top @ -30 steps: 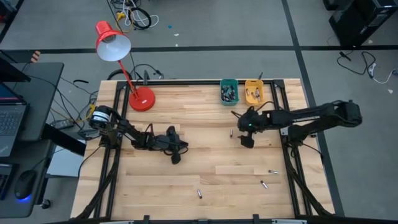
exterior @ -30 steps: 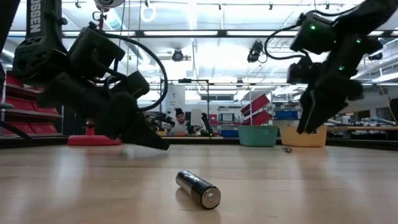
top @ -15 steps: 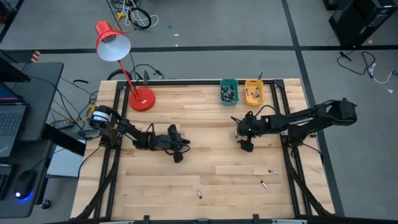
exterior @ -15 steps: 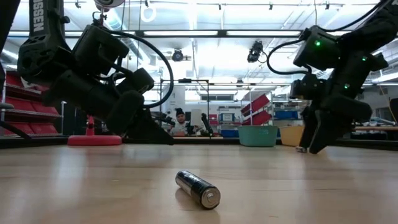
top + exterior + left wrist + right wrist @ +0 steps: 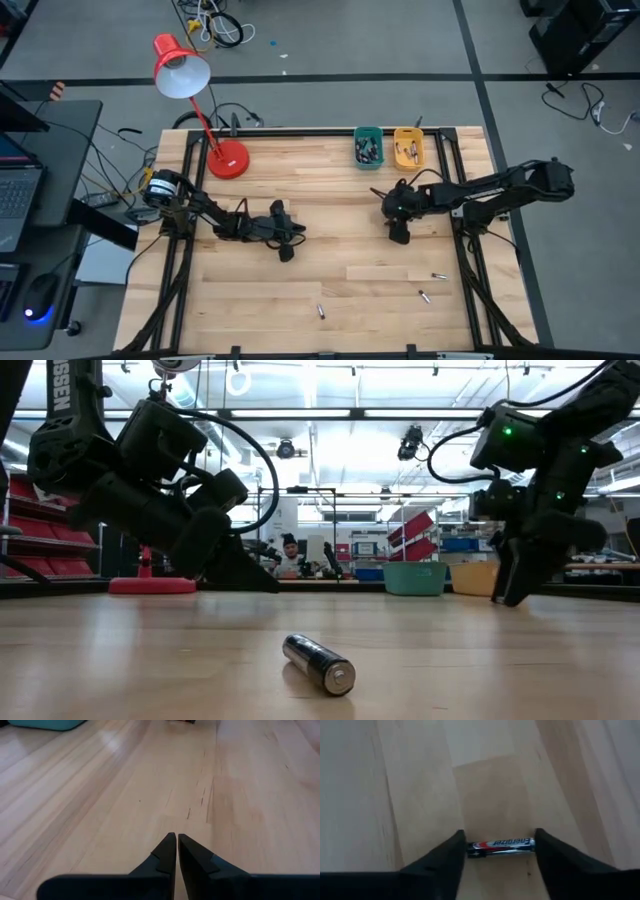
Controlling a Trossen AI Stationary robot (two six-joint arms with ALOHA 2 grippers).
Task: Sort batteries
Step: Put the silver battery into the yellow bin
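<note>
A small battery (image 5: 501, 846) with a silver-and-dark label lies on the wooden table (image 5: 330, 260), and my right gripper (image 5: 500, 845) is shut on it from above, at the table's right of centre (image 5: 399, 235). In the low view the fingers (image 5: 512, 595) hide it. My left gripper (image 5: 177, 836) is shut on nothing and hangs just over the table left of centre (image 5: 286, 254). Three loose batteries lie near the front: one (image 5: 320, 311), also seen close up in the low view (image 5: 318, 663), and two (image 5: 423, 296) (image 5: 438, 276) farther right. My right gripper holds the battery by its two ends (image 5: 470, 847), one finger on each end, so the battery lies straight across the gap between them. The fingers come steeply from above. The battery lies flat on the table.
A teal bin (image 5: 368, 147) and a yellow bin (image 5: 408, 147), both with small things inside, stand side by side at the far edge. A red desk lamp (image 5: 228, 158) stands at the far left. Bare wood lies between the two arms and toward the near edge.
My right gripper has come down to the table over the battery that lay just below it; its fingers now stand at the battery's two ends. My left arm has kept still.
</note>
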